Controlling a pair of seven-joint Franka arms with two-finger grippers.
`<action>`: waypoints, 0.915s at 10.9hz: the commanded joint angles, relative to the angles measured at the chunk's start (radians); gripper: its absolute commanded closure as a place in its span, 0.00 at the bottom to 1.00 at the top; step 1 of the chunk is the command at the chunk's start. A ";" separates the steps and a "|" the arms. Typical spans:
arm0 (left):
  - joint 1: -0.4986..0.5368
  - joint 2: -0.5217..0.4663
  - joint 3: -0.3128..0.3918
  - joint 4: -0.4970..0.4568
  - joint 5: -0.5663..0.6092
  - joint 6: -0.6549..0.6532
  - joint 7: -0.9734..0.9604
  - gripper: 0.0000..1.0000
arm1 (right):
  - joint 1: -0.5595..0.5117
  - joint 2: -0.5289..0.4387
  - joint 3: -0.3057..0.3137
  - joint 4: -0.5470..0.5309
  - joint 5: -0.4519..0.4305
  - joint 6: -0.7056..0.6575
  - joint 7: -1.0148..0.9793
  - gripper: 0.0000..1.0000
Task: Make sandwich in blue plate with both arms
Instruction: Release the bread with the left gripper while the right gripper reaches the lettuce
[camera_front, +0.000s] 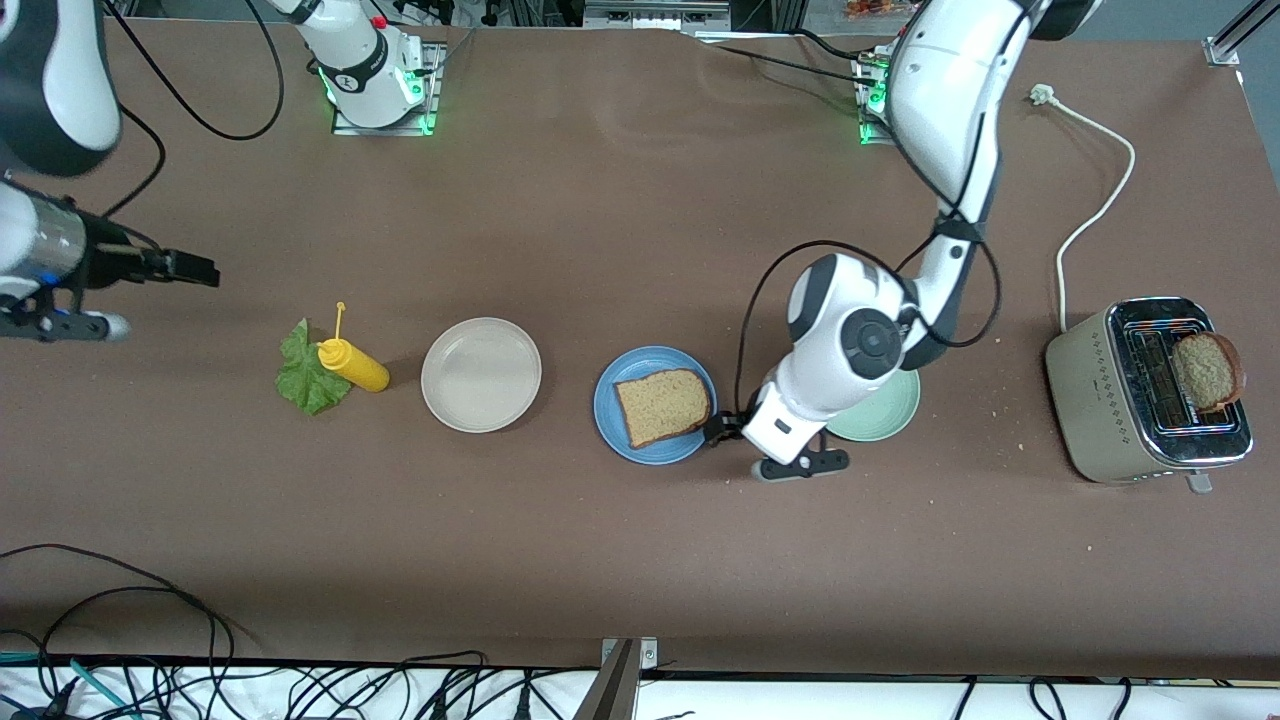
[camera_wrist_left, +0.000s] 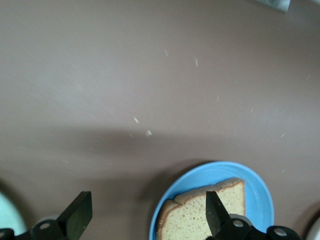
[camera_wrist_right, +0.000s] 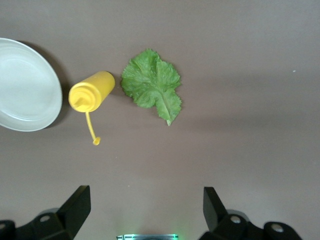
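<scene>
Your left gripper (camera_front: 722, 432) is moving above the table near the blue plate's (camera_front: 610, 425) rim, on the side toward the left arm's end of the tabletop, fingers (camera_wrist_left: 76, 215) spread wide with nothing between them. One bread slice (camera_front: 662, 405) lies flat on that plate, roughly mid-table. The mint-green plate (camera_front: 890, 415) sits partly under your left arm. Your right gripper (camera_front: 185, 268) moves, jaws released and empty, over the right arm's end of the tabletop. There the lettuce leaf (camera_wrist_right: 152, 85) lies close beside the yellow squeeze bottle (camera_wrist_right: 91, 93), next to the cream plate (camera_front: 481, 374). Another bread slice (camera_front: 1207, 371) stands in the toaster (camera_front: 1100, 400) near the left arm's edge.
</scene>
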 joint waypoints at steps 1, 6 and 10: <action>0.118 -0.243 -0.007 -0.131 0.041 -0.057 0.005 0.00 | -0.005 0.082 0.000 -0.031 -0.041 0.062 -0.044 0.00; 0.219 -0.563 -0.021 -0.271 0.179 -0.271 0.006 0.00 | -0.018 0.125 -0.026 -0.327 -0.035 0.549 -0.169 0.00; 0.290 -0.724 -0.062 -0.268 0.391 -0.518 0.006 0.00 | -0.019 0.203 -0.024 -0.442 -0.017 0.768 -0.166 0.00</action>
